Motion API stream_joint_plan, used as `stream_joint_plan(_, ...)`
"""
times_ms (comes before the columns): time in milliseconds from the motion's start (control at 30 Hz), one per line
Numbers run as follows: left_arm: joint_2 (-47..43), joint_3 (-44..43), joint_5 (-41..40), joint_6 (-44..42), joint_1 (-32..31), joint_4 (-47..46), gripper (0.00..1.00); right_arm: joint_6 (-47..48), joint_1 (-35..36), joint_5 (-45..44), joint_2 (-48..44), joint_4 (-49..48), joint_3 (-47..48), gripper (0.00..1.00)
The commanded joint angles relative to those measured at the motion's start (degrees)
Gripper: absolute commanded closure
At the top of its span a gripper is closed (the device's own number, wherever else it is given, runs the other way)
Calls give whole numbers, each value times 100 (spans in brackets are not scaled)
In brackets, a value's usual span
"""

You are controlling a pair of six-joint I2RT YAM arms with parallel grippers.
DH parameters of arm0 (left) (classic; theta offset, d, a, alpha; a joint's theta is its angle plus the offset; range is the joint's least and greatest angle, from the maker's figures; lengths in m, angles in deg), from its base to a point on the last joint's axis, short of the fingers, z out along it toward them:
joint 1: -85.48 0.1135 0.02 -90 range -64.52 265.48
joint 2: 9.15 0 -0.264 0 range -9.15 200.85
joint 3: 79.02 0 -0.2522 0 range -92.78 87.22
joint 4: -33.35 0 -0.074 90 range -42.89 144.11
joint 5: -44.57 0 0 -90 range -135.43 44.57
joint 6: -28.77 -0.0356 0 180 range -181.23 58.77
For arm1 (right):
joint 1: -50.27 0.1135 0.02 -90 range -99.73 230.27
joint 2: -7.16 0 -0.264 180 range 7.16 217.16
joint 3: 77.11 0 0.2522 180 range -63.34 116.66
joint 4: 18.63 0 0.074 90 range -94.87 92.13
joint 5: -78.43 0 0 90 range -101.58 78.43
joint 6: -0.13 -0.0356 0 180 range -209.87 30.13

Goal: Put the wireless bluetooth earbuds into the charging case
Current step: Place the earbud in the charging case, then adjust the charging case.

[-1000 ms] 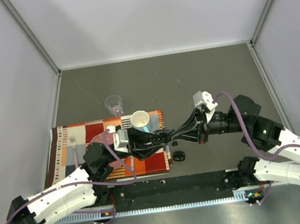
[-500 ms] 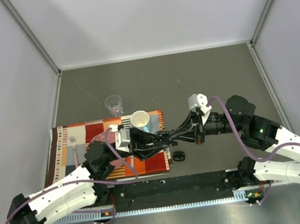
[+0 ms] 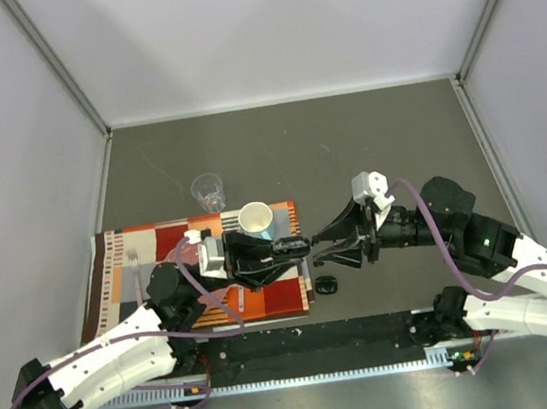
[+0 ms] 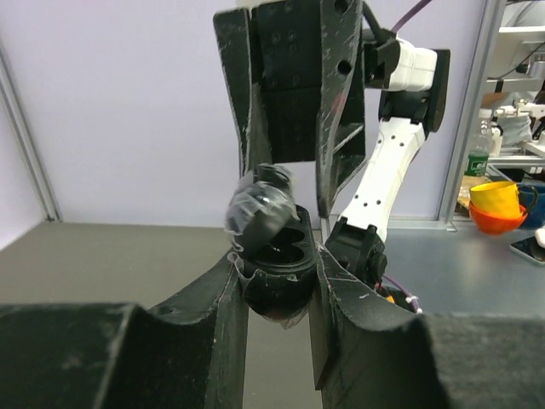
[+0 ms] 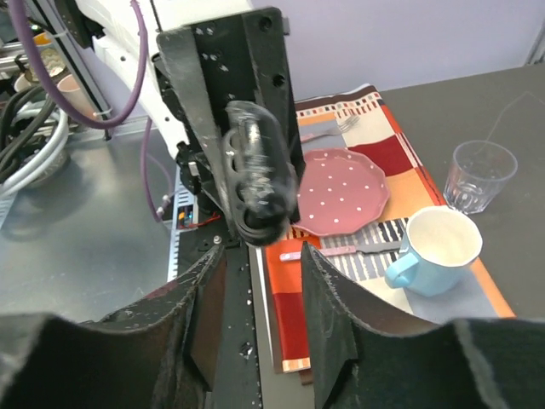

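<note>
The black charging case (image 4: 278, 281) is pinched between the fingers of my left gripper (image 4: 278, 260), which is shut on it. Its glossy lid (image 4: 258, 203) stands open. In the top view the left gripper (image 3: 295, 247) holds the case above the placemat's right edge. My right gripper (image 3: 314, 250) faces it tip to tip, a small gap apart. In the right wrist view the right gripper (image 5: 261, 256) is open with nothing between its fingers, and the case (image 5: 260, 192) hangs just beyond them. I cannot tell whether an earbud lies in the case's wells.
A striped orange placemat (image 3: 148, 246) carries a white and blue mug (image 3: 255, 219), a pink dotted plate (image 5: 341, 192), a fork (image 3: 134, 268) and a knife (image 5: 341, 250). A clear glass (image 3: 208, 189) stands behind it. A small black oval object (image 3: 326, 283) lies on the table under the grippers.
My right gripper has gone from shut to open. The left gripper still holds the case and rose slightly.
</note>
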Motion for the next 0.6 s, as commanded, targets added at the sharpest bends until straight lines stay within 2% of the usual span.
stream_joint_plan(0, -113, -28, -34, 65, -26, -592, 100, -84, 36, -231, -86, -50, 127, 59)
stream_joint_plan(233, -157, -20, -51, -22, -26, -505, 100, -313, 36, -538, -463, -358, -22, 55)
stream_joint_plan(367, -333, 77, -227, -154, -26, -320, 100, -533, 36, -951, -701, -499, -189, 39)
stream_joint_plan(567, -483, 25, -613, -400, -26, -145, 100, -1095, 45, -2066, -1053, -78, -259, 28)
